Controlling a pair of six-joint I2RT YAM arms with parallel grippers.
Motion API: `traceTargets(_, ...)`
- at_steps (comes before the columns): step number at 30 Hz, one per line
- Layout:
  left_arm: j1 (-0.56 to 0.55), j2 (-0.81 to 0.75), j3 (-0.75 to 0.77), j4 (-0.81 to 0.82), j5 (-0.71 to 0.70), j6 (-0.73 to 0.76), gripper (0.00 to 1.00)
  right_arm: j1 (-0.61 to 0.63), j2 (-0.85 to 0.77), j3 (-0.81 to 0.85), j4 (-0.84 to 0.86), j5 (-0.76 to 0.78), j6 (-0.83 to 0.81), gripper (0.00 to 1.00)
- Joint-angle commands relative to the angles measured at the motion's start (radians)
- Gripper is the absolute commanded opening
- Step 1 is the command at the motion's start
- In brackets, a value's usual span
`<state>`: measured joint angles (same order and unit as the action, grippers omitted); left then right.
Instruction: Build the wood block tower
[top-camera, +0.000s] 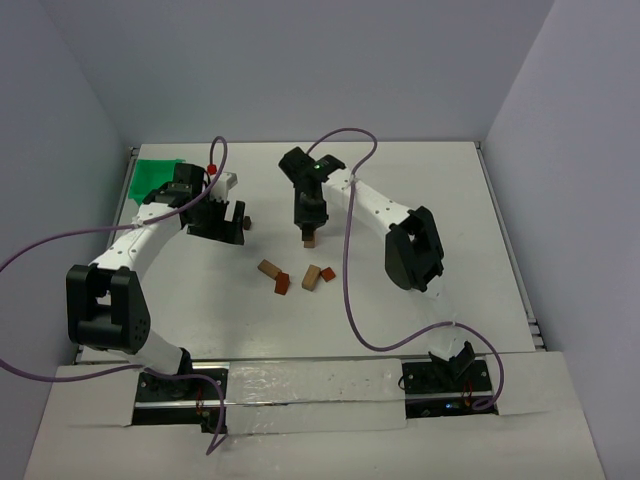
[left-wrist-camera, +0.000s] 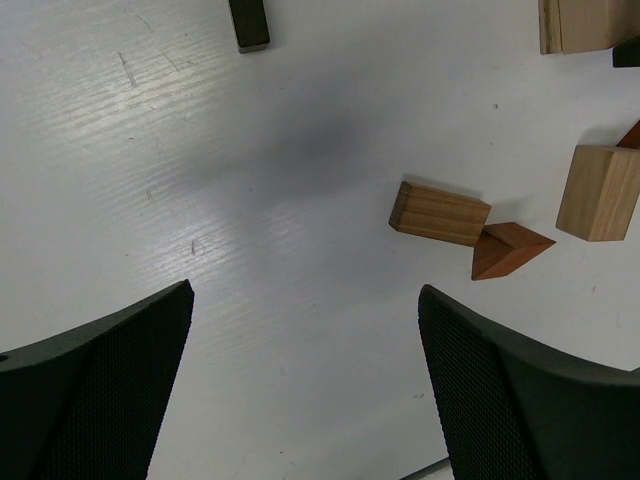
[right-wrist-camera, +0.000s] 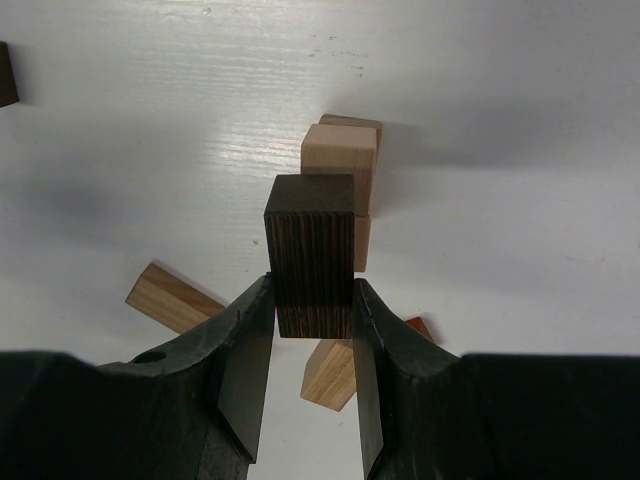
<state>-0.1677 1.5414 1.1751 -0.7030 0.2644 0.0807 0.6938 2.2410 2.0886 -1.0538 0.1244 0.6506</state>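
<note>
Right gripper (right-wrist-camera: 312, 292) jaws press on a dark brown block (right-wrist-camera: 310, 240), pinching it by its sides just above the wood block tower (right-wrist-camera: 340, 150). That tower stands mid-table as a low stack of tan blocks; whether block and stack touch I cannot tell. Building looks barely begun: a tan block (left-wrist-camera: 440, 212), a reddish-brown wedge (left-wrist-camera: 508, 250), a tan cube (left-wrist-camera: 598, 192) and another dark block (left-wrist-camera: 249, 22) lie loose on the table (left-wrist-camera: 300, 130). Left gripper (left-wrist-camera: 305, 295) hangs spread wide, holding nothing.
</note>
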Motion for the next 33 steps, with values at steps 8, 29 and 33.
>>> traceTargets(8,0.006,0.038,0.047,0.028,0.026,-0.018,0.99,-0.03,-0.043,0.008,0.025,0.015,0.011,0.0)
traceTargets(29,0.005,0.059,0.061,0.03,0.025,-0.022,0.99,-0.03,-0.035,0.009,0.026,0.004,0.007,0.01)
traceTargets(33,0.005,0.062,0.063,0.031,0.027,-0.024,0.99,-0.03,-0.037,0.007,0.026,0.011,0.006,0.02)
